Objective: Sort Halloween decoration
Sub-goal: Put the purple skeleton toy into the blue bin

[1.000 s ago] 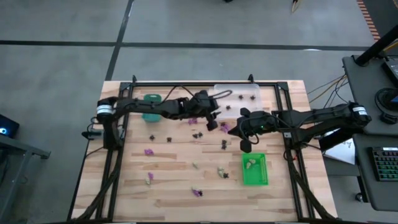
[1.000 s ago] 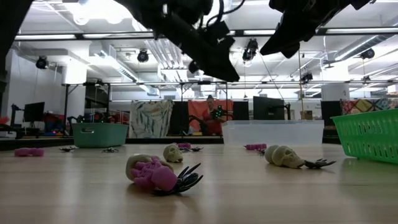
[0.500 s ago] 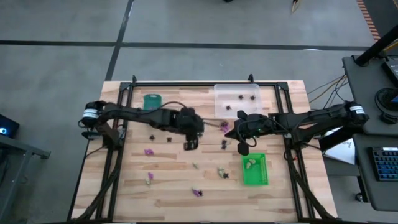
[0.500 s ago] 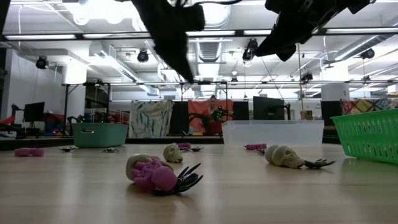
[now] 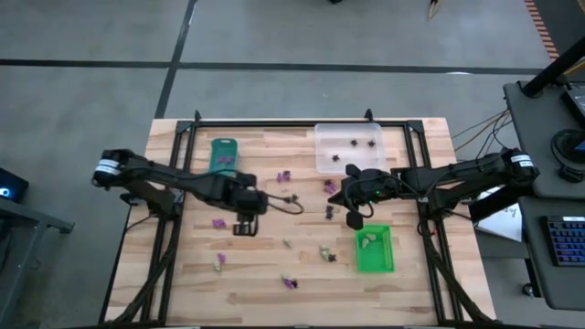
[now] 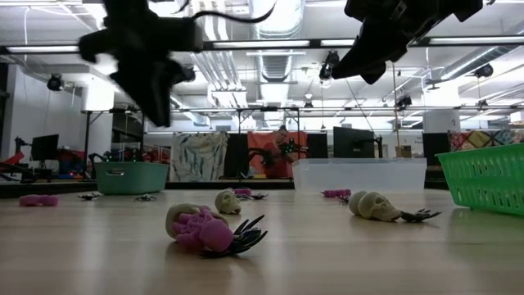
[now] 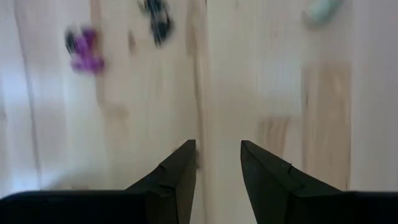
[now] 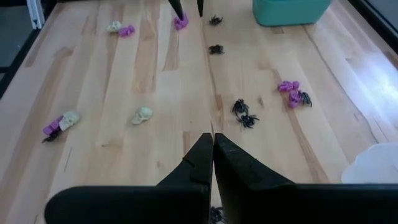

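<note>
**Halloween decoration scattered, left arm poised**

Halloween decoration [image 5: 218, 222] trinkets lie strewn across the table [image 5: 274, 292]. The left gripper [image 5: 242, 227], jaws parted and empty, hovers near a purple piece; the right gripper [image 5: 350, 219] hangs pressed shut. A slightly misjudged descent could nudge the tiny trinket away.

Bright overhead ceiling light, motion-blurred left wrist view.
</note>
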You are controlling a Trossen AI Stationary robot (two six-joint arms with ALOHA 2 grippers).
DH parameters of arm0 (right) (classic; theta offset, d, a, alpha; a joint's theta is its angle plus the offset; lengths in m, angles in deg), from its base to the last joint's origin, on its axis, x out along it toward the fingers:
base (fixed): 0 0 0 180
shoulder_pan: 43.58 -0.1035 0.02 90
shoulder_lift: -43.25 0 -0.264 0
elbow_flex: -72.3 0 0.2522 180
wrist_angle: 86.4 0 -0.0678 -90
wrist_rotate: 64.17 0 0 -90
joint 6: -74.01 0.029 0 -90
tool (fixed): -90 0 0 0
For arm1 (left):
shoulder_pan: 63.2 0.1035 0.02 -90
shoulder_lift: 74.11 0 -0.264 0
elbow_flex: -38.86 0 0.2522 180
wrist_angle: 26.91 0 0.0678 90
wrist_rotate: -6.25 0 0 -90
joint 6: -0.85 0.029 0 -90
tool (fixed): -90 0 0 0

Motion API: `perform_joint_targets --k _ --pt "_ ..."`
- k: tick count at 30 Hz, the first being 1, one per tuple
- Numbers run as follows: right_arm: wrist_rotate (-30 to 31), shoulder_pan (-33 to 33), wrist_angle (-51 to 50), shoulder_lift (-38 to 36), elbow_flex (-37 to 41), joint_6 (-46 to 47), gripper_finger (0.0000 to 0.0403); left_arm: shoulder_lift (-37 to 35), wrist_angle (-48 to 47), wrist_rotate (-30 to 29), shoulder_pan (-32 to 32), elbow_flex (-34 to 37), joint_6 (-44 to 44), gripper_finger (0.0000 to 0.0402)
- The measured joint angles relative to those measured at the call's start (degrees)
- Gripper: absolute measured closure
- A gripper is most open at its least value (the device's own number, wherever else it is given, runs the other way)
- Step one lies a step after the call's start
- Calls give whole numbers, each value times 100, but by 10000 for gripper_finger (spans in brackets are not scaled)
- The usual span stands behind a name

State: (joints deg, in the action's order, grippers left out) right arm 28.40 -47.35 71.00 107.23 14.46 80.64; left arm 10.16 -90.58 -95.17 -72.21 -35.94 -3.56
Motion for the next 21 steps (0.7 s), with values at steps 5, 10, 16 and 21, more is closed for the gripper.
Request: perform_joint_targets --k 5,10,16,21 --pt "0 0 169 -2 0 -34 394 -713 6 4 -62 812 -705 293" --pt "13 0 244 -2 0 -48 394 -1251 67 0 -66 1405 -1545 293" --pt "42 2 240 -2 0 -23 394 -1521 -247 256 -65 1760 -3006 293" --pt "42 2 242 -2 0 -22 394 -1508 -474 957 -226 1921 -2824 293"
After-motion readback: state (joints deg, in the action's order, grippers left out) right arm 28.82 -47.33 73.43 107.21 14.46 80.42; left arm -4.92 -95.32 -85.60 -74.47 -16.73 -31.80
